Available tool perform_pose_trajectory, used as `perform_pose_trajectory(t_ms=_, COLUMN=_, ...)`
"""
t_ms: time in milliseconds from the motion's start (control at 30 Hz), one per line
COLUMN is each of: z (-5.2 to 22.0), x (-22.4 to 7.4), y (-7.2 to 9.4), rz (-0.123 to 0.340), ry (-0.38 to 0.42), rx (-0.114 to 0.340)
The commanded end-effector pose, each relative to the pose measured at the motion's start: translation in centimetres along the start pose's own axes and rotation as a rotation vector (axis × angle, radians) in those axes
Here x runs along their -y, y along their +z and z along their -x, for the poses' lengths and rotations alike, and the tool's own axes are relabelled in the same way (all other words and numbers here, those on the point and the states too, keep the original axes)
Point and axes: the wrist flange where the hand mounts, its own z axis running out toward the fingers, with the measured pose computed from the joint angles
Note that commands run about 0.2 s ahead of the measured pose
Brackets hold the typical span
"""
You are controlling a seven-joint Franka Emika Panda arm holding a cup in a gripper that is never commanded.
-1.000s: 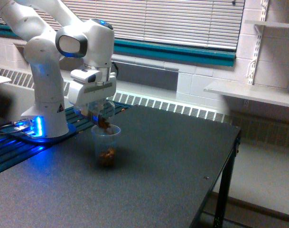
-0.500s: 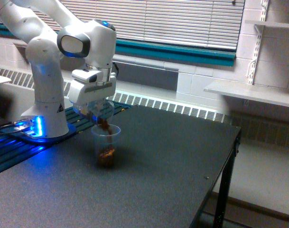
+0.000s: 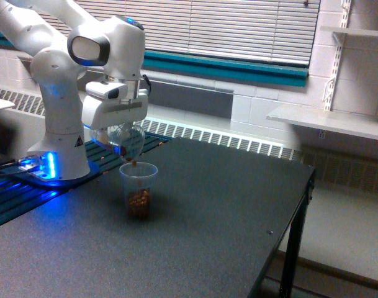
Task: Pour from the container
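1. The container (image 3: 121, 140), a clear rounded jar, hangs tipped over in the air above the table, on the exterior view's left side, with its wide mouth pointing down and toward the exterior view's right
2. Its mouth sits just above the rim of the cup (image 3: 138, 189), close to it but not clearly touching; a few brown bits (image 3: 133, 162) show at the lip of the jar, right over the cup's opening
3. The jar looks nearly see-through along most of its body, so little of its load is visible inside
4. The gripper (image 3: 117, 129) grasps the jar from the side; the fingers themselves are hidden behind the white hand housing and the glass, yet the jar hanging there shows the jaws clamped on it
5. The cup is clear, ribbed and tapered, standing upright on the table directly under the jar, with a layer of brown lumpy pieces (image 3: 138, 199) lying in its lower part
6. The table (image 3: 195, 223) is dark and flat-topped, with a black leg at its far corner on the exterior view's right
7. The white arm (image 3: 58, 93) rises from a base lit blue at the table's far side on the exterior view's left
8. Behind stand window blinds (image 3: 238, 25), a teal sill strip, a radiator grille and a wall shelf (image 3: 328, 121)
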Motion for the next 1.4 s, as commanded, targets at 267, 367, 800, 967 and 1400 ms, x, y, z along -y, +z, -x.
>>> perform_pose_trajectory(t_ms=267, z=1.6, x=0.1, y=0.5, rz=0.033, ry=-0.047, rx=0.012)
perform_pose_trajectory(t_ms=367, z=1.8, x=0.2, y=0.6, rz=0.047, ry=-0.059, rx=0.013)
perform_pose_trajectory(t_ms=800, z=0.4, x=-0.1, y=-0.3, rz=0.061, ry=-0.047, rx=-0.006)
perform_pose_trajectory(t_ms=967, z=-0.7, x=0.1, y=-1.2, rz=0.051, ry=-0.04, rx=-0.027)
perform_pose_trajectory(t_ms=1400, z=-1.1, x=1.3, y=-1.7, rz=0.075, ry=-0.083, rx=-0.016)
